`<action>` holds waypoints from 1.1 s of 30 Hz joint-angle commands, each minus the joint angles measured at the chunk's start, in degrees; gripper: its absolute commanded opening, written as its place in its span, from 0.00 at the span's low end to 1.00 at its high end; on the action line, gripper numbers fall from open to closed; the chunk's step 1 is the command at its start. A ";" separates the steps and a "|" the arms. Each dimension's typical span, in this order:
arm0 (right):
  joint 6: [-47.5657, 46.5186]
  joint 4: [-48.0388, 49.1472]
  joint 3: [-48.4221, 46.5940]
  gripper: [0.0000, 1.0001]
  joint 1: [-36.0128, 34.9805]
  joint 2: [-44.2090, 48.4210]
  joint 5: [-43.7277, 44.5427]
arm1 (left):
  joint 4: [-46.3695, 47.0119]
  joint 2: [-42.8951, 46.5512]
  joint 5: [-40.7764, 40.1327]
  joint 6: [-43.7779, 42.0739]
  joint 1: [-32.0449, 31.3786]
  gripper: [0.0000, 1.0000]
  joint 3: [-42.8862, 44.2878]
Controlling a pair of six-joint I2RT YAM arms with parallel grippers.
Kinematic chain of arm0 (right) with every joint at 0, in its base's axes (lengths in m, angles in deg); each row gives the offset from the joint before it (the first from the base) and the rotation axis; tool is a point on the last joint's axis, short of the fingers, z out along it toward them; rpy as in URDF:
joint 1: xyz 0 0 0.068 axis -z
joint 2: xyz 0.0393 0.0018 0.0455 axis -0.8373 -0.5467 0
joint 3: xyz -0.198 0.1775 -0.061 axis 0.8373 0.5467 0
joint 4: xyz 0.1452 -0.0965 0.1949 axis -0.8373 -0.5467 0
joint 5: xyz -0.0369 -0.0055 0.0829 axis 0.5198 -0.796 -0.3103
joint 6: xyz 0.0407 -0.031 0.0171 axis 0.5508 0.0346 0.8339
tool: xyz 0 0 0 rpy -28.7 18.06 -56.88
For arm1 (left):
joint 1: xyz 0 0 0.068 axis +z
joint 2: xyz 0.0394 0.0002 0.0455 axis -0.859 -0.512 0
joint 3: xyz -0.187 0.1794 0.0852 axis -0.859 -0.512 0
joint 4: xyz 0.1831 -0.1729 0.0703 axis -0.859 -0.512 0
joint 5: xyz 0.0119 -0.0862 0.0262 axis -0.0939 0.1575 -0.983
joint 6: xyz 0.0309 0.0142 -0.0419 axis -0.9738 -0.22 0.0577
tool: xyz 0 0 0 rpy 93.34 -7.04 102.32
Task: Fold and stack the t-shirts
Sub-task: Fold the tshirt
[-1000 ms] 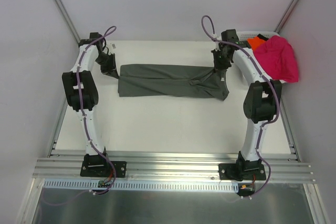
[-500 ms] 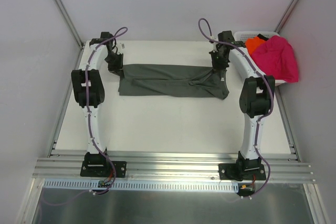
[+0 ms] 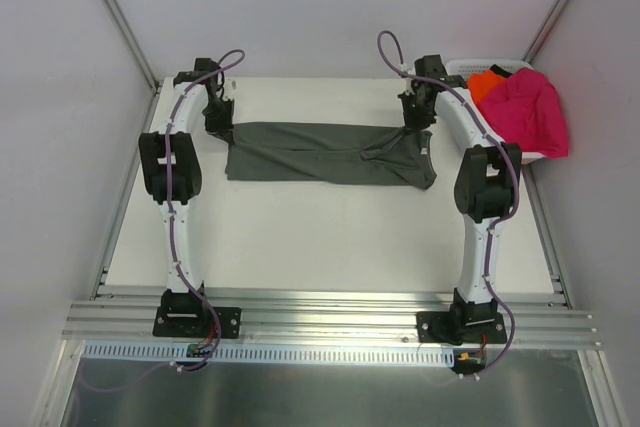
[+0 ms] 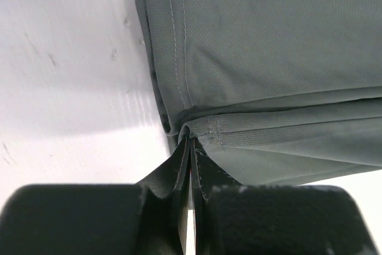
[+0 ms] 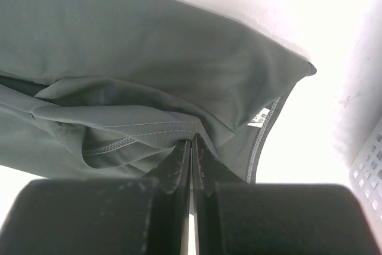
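Observation:
A dark grey-green t-shirt lies as a long folded strip across the far part of the white table. My left gripper sits at the strip's far left corner. In the left wrist view its jaws are shut, pinching a hemmed fold of the shirt. My right gripper is at the far right end, by the neck. In the right wrist view it is shut on a stitched fold of the shirt. A magenta-pink t-shirt and an orange one lie heaped at the far right.
The white lattice basket under the pink and orange shirts stands at the table's far right corner; its wall shows close to the right gripper. Grey walls close in both sides. An aluminium rail runs along the near edge.
Both arms have swung inward and lowered slightly, the left gripper shifting right and farther back, the right gripper slightly left. Both stayed shut. The grey-green shirt has barely moved.

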 commanded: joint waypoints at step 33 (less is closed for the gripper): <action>8.80 0.77 10.10 0.82 -4.90 11.33 -9.27 | -0.91 13.95 9.79 4.86 -3.10 0.47 -11.24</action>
